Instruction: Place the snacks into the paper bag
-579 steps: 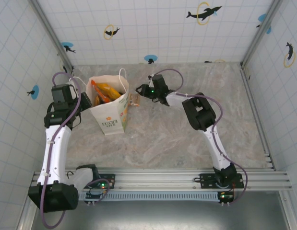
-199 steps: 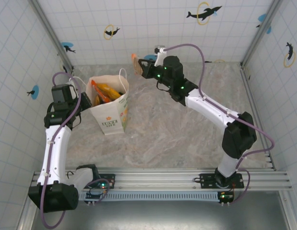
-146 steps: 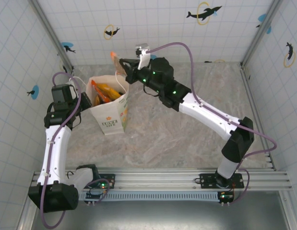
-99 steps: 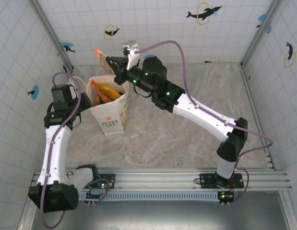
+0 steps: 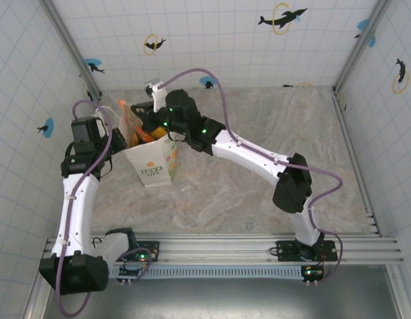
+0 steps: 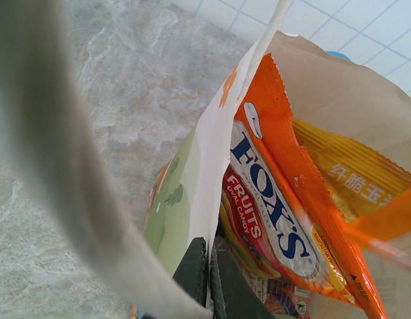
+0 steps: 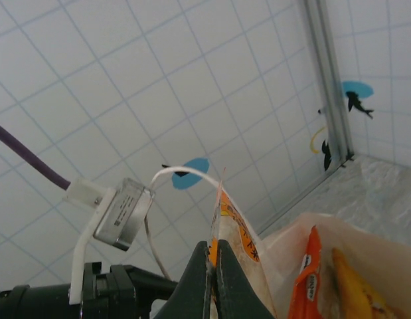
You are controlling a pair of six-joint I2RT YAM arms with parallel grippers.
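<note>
Top cam overhead, wide; wrist cams close; shared: paper bag (image 5: 152, 158).

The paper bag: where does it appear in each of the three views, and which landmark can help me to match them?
Top external: the paper bag stands left of centre.
Left wrist: the paper bag takes the middle and right, seen into its mouth.
Right wrist: the paper bag is in the lower right corner, beside the held snack packet.
Shared landmark: the orange packet inside the bag.
</note>
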